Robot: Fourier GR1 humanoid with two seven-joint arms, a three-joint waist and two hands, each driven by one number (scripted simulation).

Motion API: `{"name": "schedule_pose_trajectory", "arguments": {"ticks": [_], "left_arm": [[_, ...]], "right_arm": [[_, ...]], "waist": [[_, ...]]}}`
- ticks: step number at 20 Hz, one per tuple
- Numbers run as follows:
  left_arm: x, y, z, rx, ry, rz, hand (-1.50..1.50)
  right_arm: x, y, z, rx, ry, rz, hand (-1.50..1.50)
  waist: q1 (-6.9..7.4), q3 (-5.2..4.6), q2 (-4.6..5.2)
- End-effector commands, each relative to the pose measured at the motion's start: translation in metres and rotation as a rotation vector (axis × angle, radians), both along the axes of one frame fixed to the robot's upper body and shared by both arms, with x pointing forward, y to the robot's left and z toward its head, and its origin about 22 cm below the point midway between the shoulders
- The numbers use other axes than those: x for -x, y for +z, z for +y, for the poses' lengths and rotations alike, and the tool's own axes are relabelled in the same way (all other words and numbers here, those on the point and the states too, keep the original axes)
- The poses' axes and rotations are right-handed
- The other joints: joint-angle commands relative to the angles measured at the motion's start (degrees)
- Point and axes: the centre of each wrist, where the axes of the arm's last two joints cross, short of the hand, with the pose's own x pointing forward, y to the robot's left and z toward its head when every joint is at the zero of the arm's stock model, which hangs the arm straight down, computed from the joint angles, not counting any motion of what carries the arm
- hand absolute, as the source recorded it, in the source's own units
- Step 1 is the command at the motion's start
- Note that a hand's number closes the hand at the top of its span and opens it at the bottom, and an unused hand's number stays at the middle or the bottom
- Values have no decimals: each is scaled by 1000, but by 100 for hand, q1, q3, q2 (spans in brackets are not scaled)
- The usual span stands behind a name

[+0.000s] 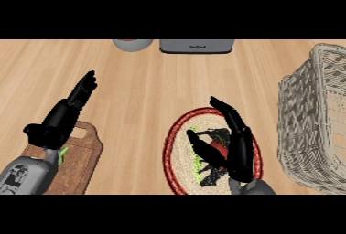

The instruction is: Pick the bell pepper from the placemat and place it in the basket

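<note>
The red bell pepper point(216, 147) lies on the round red-rimmed placemat point(177, 137) near the counter's point(148, 87) front edge, mostly hidden between the thumb and fingers of the right robot hand point(236, 146). That robot hand is spread around the pepper, apparently not yet closed on it. The left robot hand point(74, 103) rests open over the wooden cutting board point(81, 164). A pepper is likely light, hollow, smooth-skinned and slippery; taking it across its widest middle seems safest. The wicker basket point(314, 119) stands at the right edge.
</note>
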Motion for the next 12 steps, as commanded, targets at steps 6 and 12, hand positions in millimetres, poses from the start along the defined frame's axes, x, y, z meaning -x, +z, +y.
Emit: {"name": "schedule_pose_trajectory", "arguments": {"ticks": [6,12], "left_arm": [[11,-6,11,-21,24,32,0],[8,1,15,-9,48,18,0]], "right_arm": [[-5,-29,-27,234,-386,78,-150],[14,-48,-37,456,-384,409,-150]], "waist": [[-348,-70,-142],[-440,-98,-130]]}}
